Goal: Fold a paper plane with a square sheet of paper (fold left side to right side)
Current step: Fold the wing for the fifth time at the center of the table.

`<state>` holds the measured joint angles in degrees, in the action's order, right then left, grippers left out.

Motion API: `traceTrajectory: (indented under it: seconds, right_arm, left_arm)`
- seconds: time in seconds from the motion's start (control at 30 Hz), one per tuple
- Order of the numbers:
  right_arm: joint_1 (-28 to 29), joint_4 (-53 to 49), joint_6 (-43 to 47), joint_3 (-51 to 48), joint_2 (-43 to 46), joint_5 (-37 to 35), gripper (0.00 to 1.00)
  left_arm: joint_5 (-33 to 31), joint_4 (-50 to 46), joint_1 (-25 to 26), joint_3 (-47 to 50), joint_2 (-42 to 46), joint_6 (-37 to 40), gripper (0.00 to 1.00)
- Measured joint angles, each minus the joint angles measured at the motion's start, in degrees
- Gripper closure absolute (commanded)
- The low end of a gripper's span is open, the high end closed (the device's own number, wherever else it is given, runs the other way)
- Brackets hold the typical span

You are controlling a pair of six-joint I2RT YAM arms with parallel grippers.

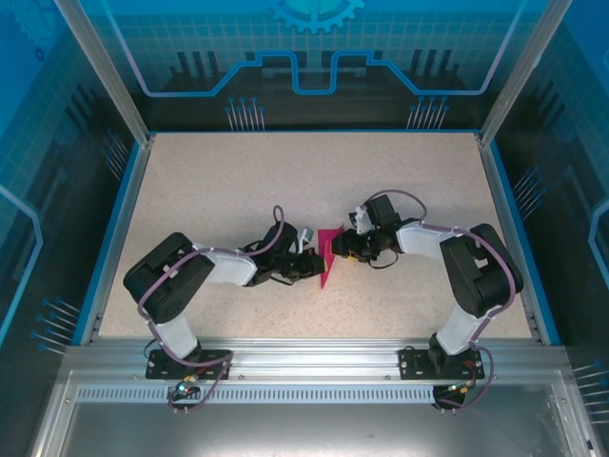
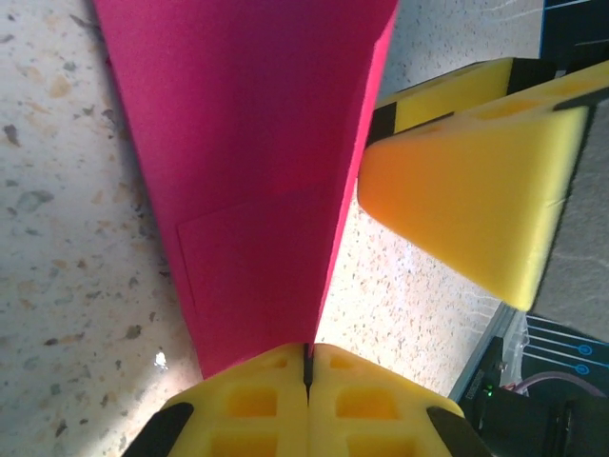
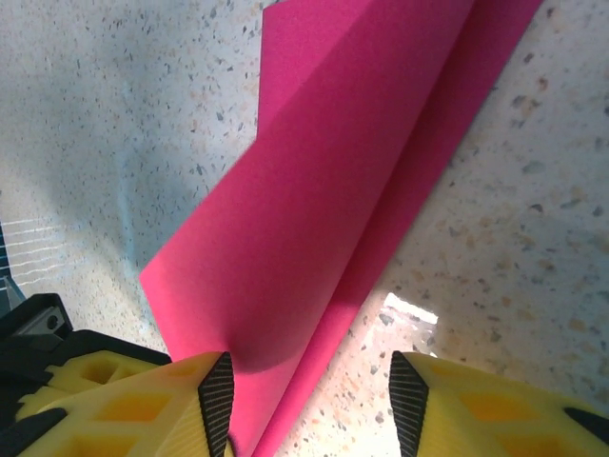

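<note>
Desk: one speckled beige desk (image 1: 190, 190) is seen, with everything on it.
Arms: two black-and-white robot arms are counted, the left arm (image 1: 181, 276) and the right arm (image 1: 476, 267), bent inward so that they meet at mid-desk.
Paper: one magenta-pink sheet of thin paper (image 1: 327, 259) (image 2: 257, 171) (image 3: 333, 209) is found at mid-desk, between the two claws. It is folded, with one layer raised off the surface along a crease.
Left claw: the left claw (image 1: 312, 264) (image 2: 307, 357) is pressed closed on the sheet's edge, the paper pinched in the seam of its yellow pads.
Right claw: the right claw (image 1: 344, 244) (image 3: 312, 381) is spread wide, the sheet's end lying between its two yellow fingers (image 3: 143, 400). Contact cannot be told.
</note>
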<state>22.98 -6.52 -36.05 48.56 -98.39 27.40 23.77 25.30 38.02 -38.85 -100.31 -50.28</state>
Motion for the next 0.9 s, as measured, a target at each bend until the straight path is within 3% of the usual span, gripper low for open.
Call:
traceTrajectory:
  seconds: [0.73,0.9]
  right_arm:
    - [1.1,0.5,-0.5,6.7,-7.3,-0.7,0.59]
    - [1.1,-0.8,-0.7,7.8,-8.3,-1.0,0.61]
  left_arm:
    - [3.0,9.2,-1.7,2.3,-4.0,-6.8,1.00]
    - [3.1,9.6,-1.7,2.3,-4.0,-7.0,0.82]
